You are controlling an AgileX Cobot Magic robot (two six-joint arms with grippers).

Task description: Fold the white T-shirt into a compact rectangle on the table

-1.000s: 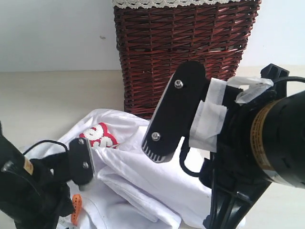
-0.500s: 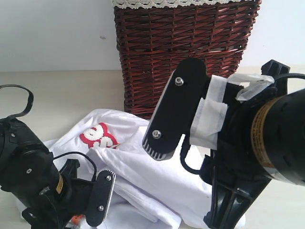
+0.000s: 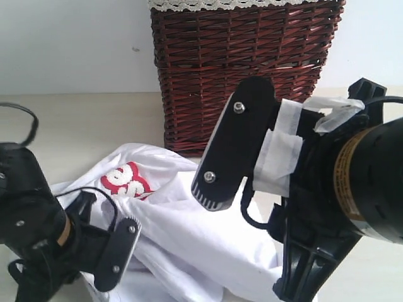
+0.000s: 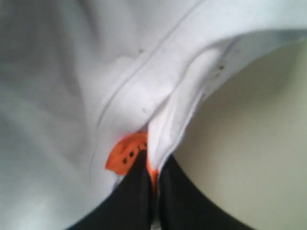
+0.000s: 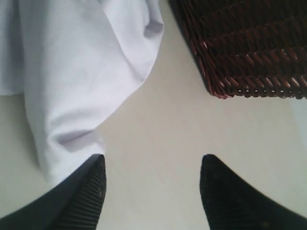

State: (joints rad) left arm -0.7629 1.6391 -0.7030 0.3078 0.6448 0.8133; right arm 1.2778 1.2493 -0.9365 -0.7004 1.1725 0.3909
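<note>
Left pincer (image 4: 154,165) is pressed together on a fold of the white T-shirt (image 4: 72,72), right beside its small orange neck tag (image 4: 123,154). The seam of the collar runs up from the pinched spot. Right pincer (image 5: 152,165) has its jaws wide apart and grips nothing; bare desk (image 5: 158,124) shows between them, and one finger sits just beside the shirt's edge.

The shirt lies crumpled in loose folds on the pale beige desk, in front of the basket, between the two arms. Fuzzy white lettering edged in red (image 3: 126,180) shows on its upper left part.

A dark red-brown wicker basket (image 3: 245,63) with cream lace trim (image 3: 239,4) along its rim stands just behind the shirt, against a light blue-grey wall (image 3: 69,44). In the exterior view the bulky right arm hides much of the shirt's right side.
</note>
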